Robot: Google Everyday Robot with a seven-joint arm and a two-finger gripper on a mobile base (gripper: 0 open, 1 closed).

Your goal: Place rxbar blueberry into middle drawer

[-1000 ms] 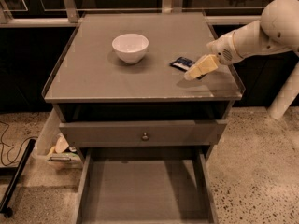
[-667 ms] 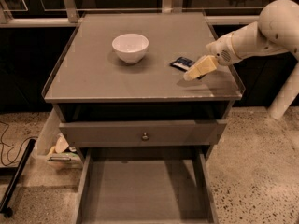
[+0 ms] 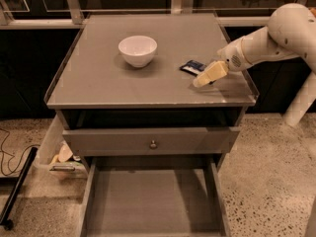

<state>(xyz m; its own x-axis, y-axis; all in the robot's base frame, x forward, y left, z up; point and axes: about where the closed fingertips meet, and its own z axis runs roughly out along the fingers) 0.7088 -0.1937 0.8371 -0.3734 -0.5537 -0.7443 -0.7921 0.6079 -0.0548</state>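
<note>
The gripper has sunk a little in the past second: it stays low over the cabinet top point(image 3: 123, 85), right of the white bowl point(image 3: 138, 49).

The rxbar blueberry point(image 3: 192, 66) lies flat on the top, right of the bowl, with the gripper just beside its right end; whether the gripper is spread or closed cannot be told. Below the bowl, under the knobbed drawer point(image 3: 108, 141), the middle drawer point(image 3: 148, 201) stands pulled out.

The cream-tan gripper point(image 3: 203, 79) was just beside the dark blue rxbar blueberry point(image 3: 192, 66) on the grey tabletop point(image 3: 98, 83); the bowl point(image 3: 138, 50) was white. The middle drawer point(image 3: 153, 201) was plain grey.
</note>
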